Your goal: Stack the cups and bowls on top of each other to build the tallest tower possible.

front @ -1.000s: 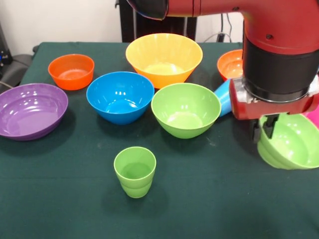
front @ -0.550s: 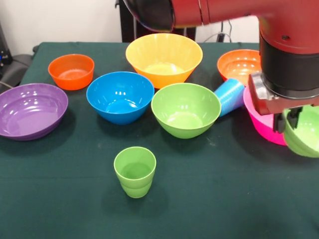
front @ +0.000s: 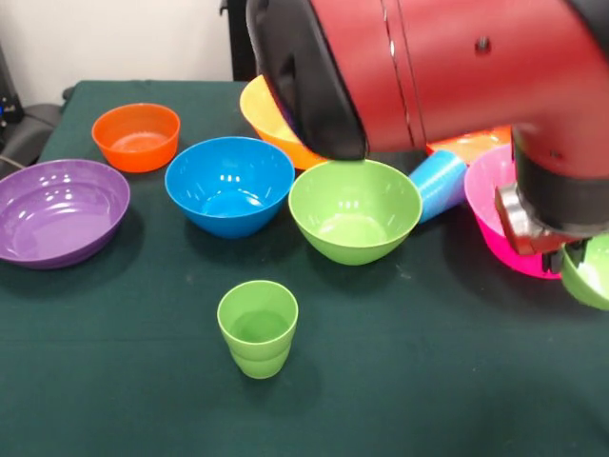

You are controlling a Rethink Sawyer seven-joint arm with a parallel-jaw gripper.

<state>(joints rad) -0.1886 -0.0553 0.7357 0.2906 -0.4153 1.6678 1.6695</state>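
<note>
A small green bowl [front: 590, 271] is held clamped in the gripper [front: 574, 253] at the frame's right edge, just beside and partly overlapping the pink bowl [front: 500, 214] to its left.

A table [front: 114, 409] covered in dark green cloth is seen laid out with glossy plastic ware. At the left edge a wide purple bowl [front: 59, 211] is set, with a small orange bowl [front: 136, 136] farther back. A blue bowl [front: 229, 185] and a green bowl [front: 355, 209] are placed side by side near the middle, and a large yellow-orange bowl [front: 271, 119] is partly hidden behind them. A lime green cup [front: 257, 327] stands upright alone on the near side. A light blue cup [front: 438, 184] is tipped on its side beside the green bowl, with a pink bowl [front: 495, 214] resting at the right.
</note>
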